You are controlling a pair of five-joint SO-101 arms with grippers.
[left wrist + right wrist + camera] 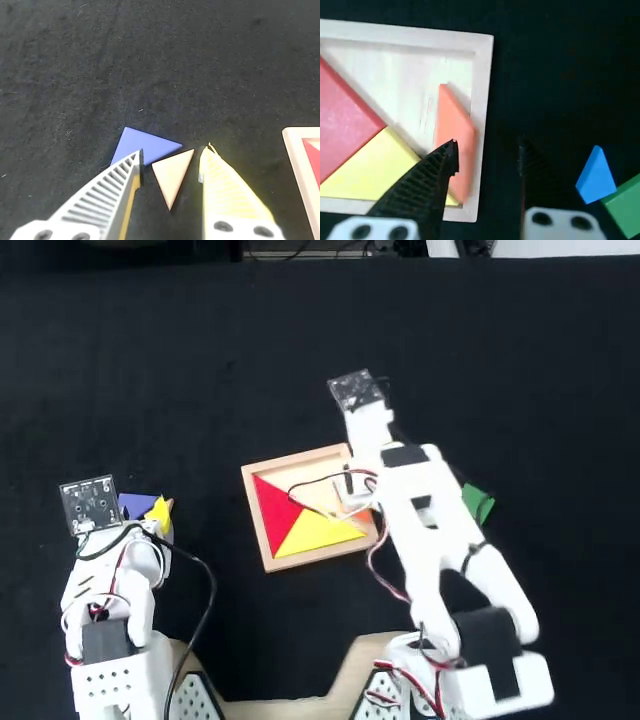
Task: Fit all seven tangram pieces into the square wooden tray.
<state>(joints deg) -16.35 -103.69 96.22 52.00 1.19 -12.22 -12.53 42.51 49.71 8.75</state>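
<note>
On the black bench [150, 360], the tray [296, 459] holds three pieces [275, 502], four loose pieces [145, 145] remain outside; left tool [172, 152] and right tool [487, 145] gape empty.

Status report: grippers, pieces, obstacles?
Left gripper open, straddling cream triangle; blue triangle beside it. Right gripper open over tray rim. Orange piece just inside; red triangle, yellow triangle seated.

Place: a robotics lab bench or a similar test setup.
Surface: a black cloth [150, 360] covers the whole table as a plain backdrop.
Machines: two white, printed-looking arms, the left arm [110, 590] and the right arm [440, 530], stand side by side on a cut wooden base board [345, 665].
Wiring: thin wires [211, 590] run loose along the arms, and more cables [310, 250] lie at the far table edge.
Props: a square wooden tray [254, 520] with coloured tangram pieces [315, 532], set between the arms.
</note>
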